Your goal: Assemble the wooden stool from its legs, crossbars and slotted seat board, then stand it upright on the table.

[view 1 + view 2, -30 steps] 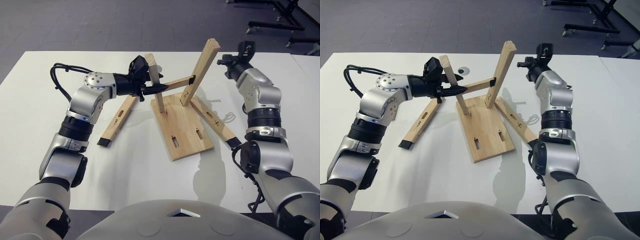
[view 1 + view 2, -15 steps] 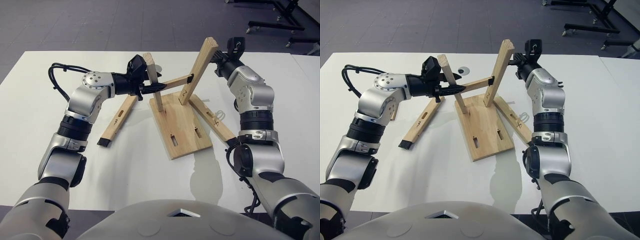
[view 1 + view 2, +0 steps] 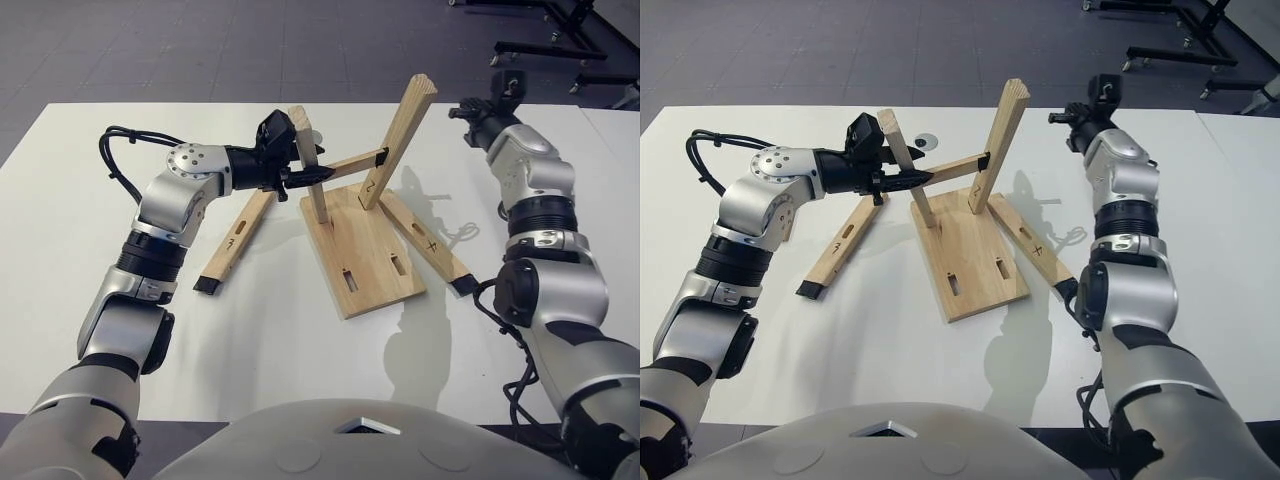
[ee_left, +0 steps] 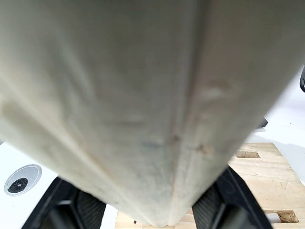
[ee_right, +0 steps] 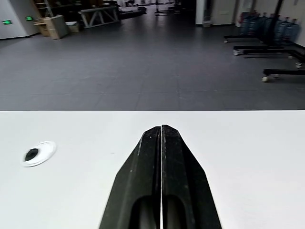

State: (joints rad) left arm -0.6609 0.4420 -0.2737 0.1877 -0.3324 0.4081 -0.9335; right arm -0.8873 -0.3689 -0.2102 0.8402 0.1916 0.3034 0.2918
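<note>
Your seat board (image 3: 368, 255) lies flat near the middle of the table (image 3: 80, 200), with two open slots facing up at its near end. Two legs stand in its far end, both tilted. The left upright leg (image 3: 316, 195) leans up and away toward your left, and the taller right upright leg (image 3: 402, 140) leans away toward your right. A crossbar (image 3: 352, 165) runs between them, and its black right end meets the right upright leg. Your left fingers (image 3: 312, 177) are clenched around the left upright leg about where the crossbar meets it. In the left wrist view that leg (image 4: 143, 95) sits right between the finger pads (image 4: 86, 210), with the seat board (image 4: 259, 174) behind. Your right fingers (image 5: 143, 181) are pressed flat together with nothing between them. They hang in the air over the far right part of the table, to the right of the right upright leg's top and apart from it. A left loose leg (image 3: 238, 238) lies flat on the table to the left of the seat board. A right loose leg (image 3: 428, 243) lies flat just beside the board's right edge. A small round grommet (image 3: 930, 141) sits in the table beyond the left upright leg.
</note>
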